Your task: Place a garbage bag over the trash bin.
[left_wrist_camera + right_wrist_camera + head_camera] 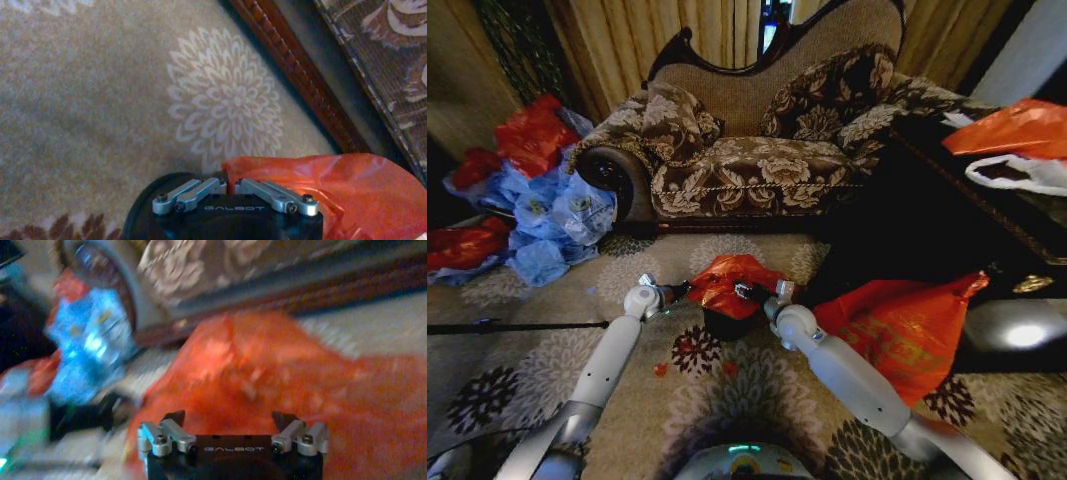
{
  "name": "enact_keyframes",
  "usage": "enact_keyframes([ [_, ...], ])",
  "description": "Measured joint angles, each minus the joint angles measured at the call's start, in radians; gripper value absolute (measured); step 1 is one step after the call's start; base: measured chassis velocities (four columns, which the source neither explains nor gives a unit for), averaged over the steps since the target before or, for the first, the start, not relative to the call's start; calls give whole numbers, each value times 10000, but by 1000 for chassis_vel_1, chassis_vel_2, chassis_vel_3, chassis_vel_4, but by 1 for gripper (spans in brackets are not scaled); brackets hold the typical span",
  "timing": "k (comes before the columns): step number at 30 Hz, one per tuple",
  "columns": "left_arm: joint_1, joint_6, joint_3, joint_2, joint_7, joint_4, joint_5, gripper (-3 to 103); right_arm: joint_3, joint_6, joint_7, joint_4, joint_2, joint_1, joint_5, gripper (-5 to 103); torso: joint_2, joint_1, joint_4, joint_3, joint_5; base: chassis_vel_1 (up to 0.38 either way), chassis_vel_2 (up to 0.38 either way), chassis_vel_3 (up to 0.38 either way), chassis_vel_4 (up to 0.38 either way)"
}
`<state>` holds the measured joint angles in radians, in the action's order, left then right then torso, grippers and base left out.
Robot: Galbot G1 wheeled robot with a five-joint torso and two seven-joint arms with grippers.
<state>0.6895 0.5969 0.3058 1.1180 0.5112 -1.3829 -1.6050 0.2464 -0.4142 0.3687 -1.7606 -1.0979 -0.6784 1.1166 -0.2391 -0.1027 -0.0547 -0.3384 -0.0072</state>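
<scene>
The small, thin, crinkly red-orange plastic garbage bag (730,284) sits bunched over the top of the small black round trash bin (727,325), which stands on the beige floral carpet (547,300) in front of the brown patterned sofa (757,150). Only the lower part of the bin's dark wall shows beneath the plastic in the head view.

The left claw (679,291) reaches in from the robot's left and meets the bag's left edge. In the left wrist view, the left claw (229,186) has its two metal fingers (263,189) drawn close together, clenched on a fold of the bag (333,190) right at the rim of the bin (150,210).

The right claw (749,293) comes in from the robot's right and touches the bag's right side. In the right wrist view, the right claw (231,419) has its fingers (285,419) spread apart, released, with the red-orange plastic (267,370) spread just in front of them; whether the tips touch the plastic cannot be told.

A larger orange plastic bag with faint yellowish print (907,330) lies on the carpet just right of the right arm. A heap of light-blue and red bags (547,210) lies at the sofa's left end, well apart from the bin. Another orange bag (1017,130) rests on the dark bench (987,220) at the right.
</scene>
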Motion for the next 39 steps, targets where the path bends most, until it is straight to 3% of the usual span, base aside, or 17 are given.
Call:
enact_keyframes([
  [1, -22, 0, -1, 8, -20, 55, -1, 0, 11, -108, -182, -108, 77, -209, -24, 85, 0, 0, -5, 0, 1, 0, 0, 0, 0],
  [2, -30, -2, -1, 24, -25, 90, -1, 0, 30, -140, -226, -149, 67, -359, -79, 95, 0, 0, -4, 0, 1, 0, 0, 0, 0],
  [5, -12, -5, -6, 37, -26, 107, -1, 0, 59, -212, -419, -160, -48, -716, -177, 101, 0, 0, 1, 0, 0, 0, 0, 0, 0],
  [9, 1, -5, -12, 44, -18, 88, -7, 0, 79, -210, -610, -48, -155, -910, -338, 97, 0, 1, 3, 0, 1, 0, 0, 0, 0],
  [11, -5, -7, -18, 79, -1, 79, -17, 0, 108, -171, -790, 117, -239, -1048, -488, 82, 0, 0, 0, 0, 0, 0, 0, 0, 0],
  [12, -5, -7, -18, 79, -1, 79, -17, 0, 108, -171, -790, 117, -239, -1048, -488, 82, 0, 0, 0, 0, 0, 0, 0, 0, 0],
  [15, -6, -12, -18, 116, 11, 85, -19, 0, 174, -156, -849, 148, -254, -1106, -511, 65, 0, 0, 1, 0, -2, 0, 0, 0, 0],
  [20, 36, -14, -5, 128, 41, 80, -64, 0, 364, -170, -860, 198, -222, -1199, -561, 60, 0, 1, 0, 0, 0, 0, 0, 0, 0],
  [21, 46, -14, -3, 122, 56, 69, -90, 0, 406, -172, -861, 216, -220, -1217, -577, 48, 0, 0, 1, 0, 0, 0, 0, 0, 0],
  [23, 60, -14, 1, 85, 103, 64, -163, 0, 560, -200, -862, 249, -177, -1282, -665, 38, 0, 0, 3, 0, 0, 0, 0, 0, 0],
  [24, 60, -14, 1, 85, 103, 64, -163, 0, 560, -200, -862, 249, -177, -1282, -665, 38, 0, 0, 3, 0, 0, 0, 0, 0, 0],
  [27, 74, -13, -14, 97, 124, 140, -186, 0, 680, -252, -837, 358, -119, -1387, -685, 21, 0, 0, 1, 0, 0, 0, 0, 0, 0],
  [29, 87, -13, -14, 108, 128, 152, -186, 0, 688, -253, -831, 421, -126, -1414, -707, 21, 0, 1, 0, 0, 1, 0, 0, 0, 0],
  [32, 142, -24, -25, 171, 131, 340, -175, 0, 676, -214, -817, 845, -201, -1663, -984, 5, 0, 0, 1, 0, 1, 0, 0, 0, 0],
  [39, 281, -41, 41, 216, 147, 422, -214, 0, 534, -199, -782, 1138, -125, -2051, -1183, 0, 0, 1, 0, 0, 1, 0, 0, 0, 0],
])
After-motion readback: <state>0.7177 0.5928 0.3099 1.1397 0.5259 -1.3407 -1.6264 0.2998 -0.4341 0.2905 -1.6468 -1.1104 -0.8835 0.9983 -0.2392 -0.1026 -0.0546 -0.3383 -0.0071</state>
